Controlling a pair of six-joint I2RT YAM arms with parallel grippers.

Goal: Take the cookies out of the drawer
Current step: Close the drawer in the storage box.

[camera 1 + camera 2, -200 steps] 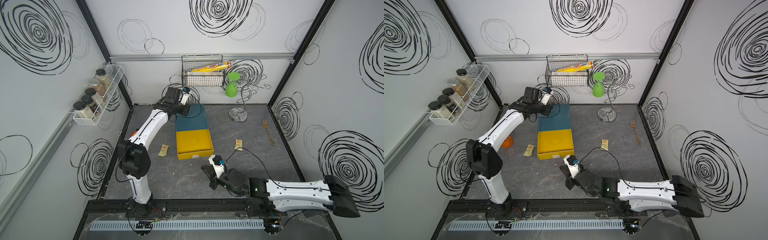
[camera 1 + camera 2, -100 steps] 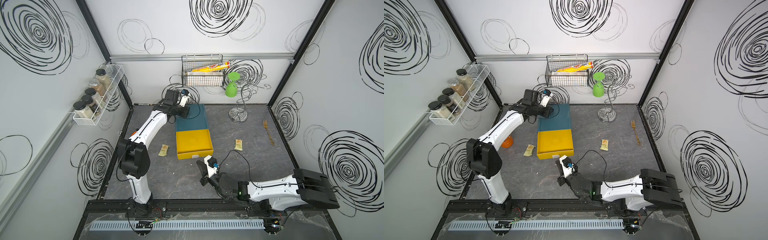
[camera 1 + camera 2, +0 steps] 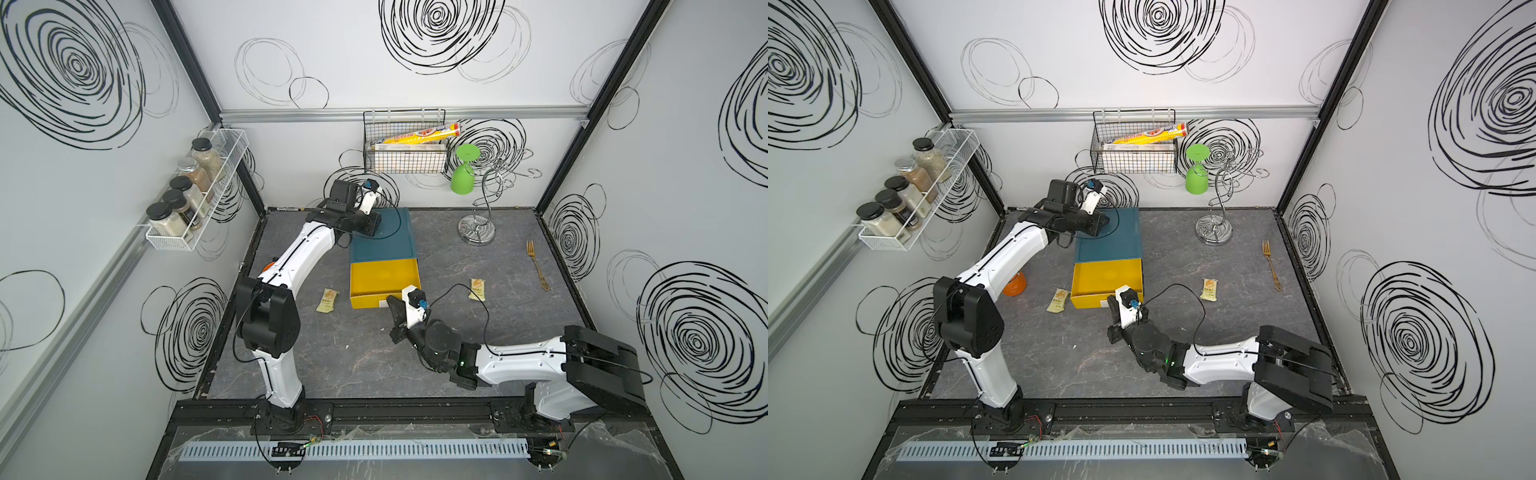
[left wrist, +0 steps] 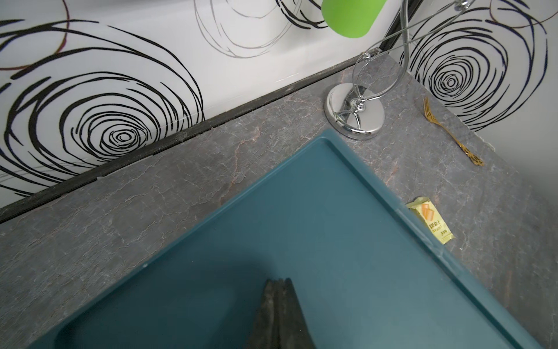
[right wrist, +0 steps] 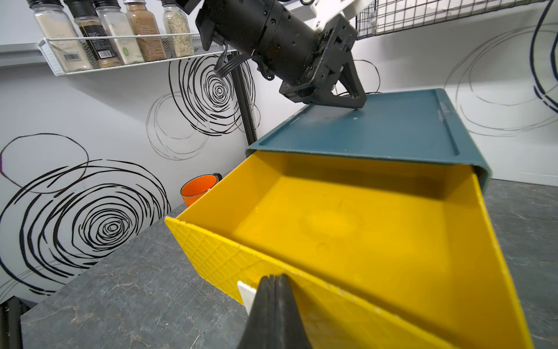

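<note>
Now | left gripper [image 4: 279,284]: jaws clenched, empty, tips pressing the teal case [image 3: 384,239] housing the drawer [image 5: 347,229] (likely pinning it) | right gripper [image 5: 273,279]: jaws clamped together at the drawer's front wall | cookies [image 3: 327,300]: two pale packets flank the drawer, outside it; its visible floor is bare

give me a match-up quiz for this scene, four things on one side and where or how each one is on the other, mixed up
Things
1. yellow drawer
2. green glass
3. gold fork
4. left gripper

States
a. lying flat on the table
b. pulled out, no packet in the part that shows
c. hanging upside down from the chrome stand
d. shut, over the top of the teal case

Pairs: 1-b, 2-c, 3-a, 4-d
</note>
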